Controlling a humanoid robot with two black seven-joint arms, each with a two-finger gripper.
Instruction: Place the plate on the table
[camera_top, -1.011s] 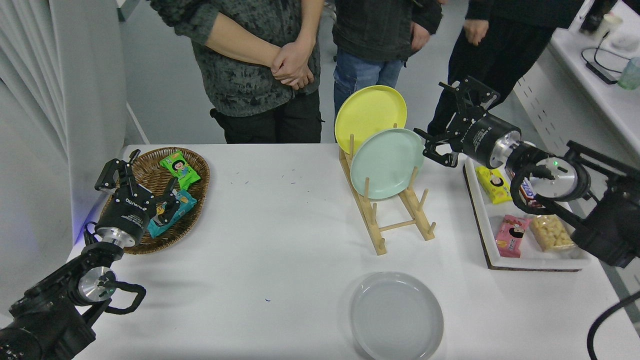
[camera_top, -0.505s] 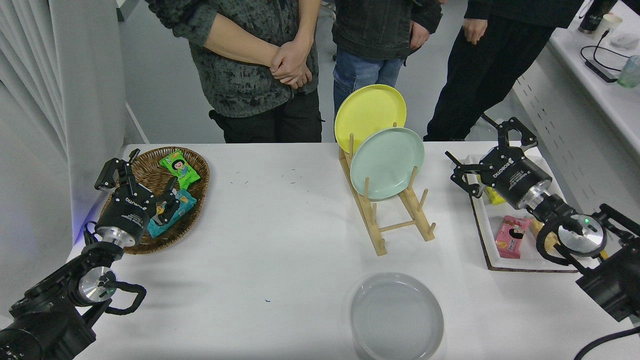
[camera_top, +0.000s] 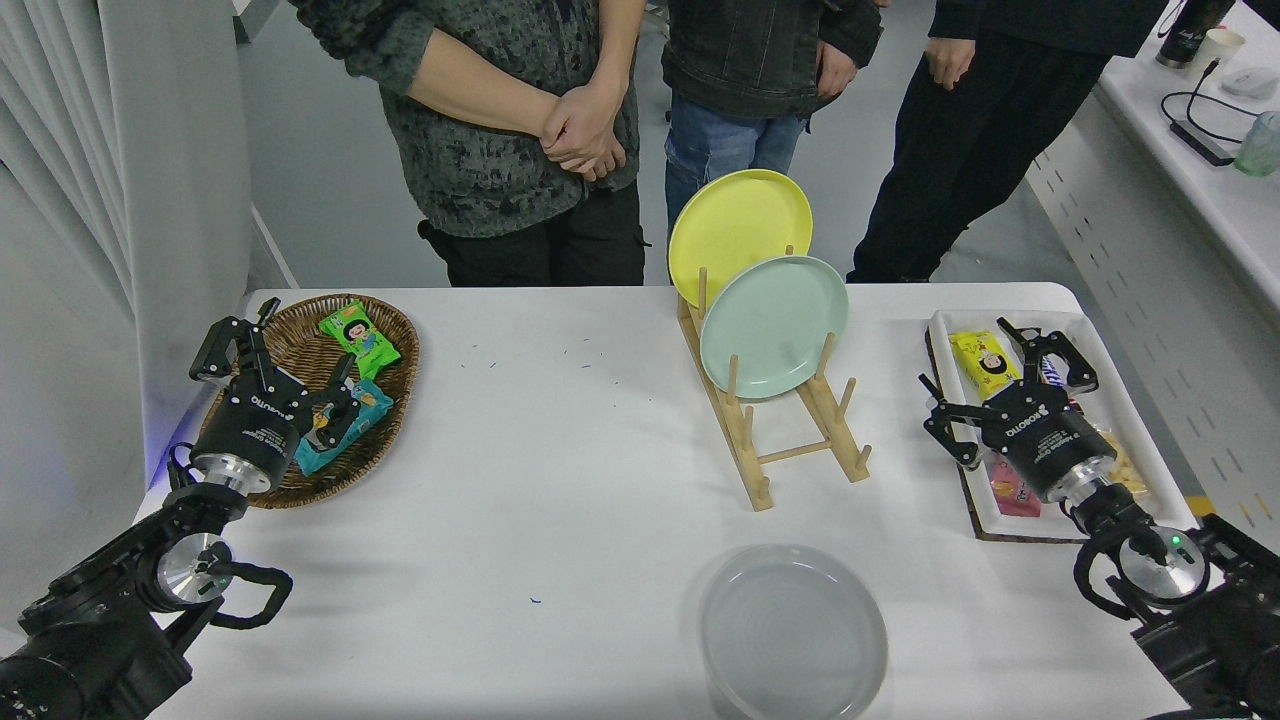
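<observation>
Grey plate (camera_top: 793, 632) lies flat on the table (camera_top: 560, 470); right gripper (camera_top: 1005, 383) jaws spread wide, empty.

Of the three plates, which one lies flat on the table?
The round light grey plate, flat on the white table near its front edge. The yellow plate and mint-green plate stand in the wooden rack.

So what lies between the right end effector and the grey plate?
Nothing: the head view shows bare table between the right end effector and the grey plate.
</observation>
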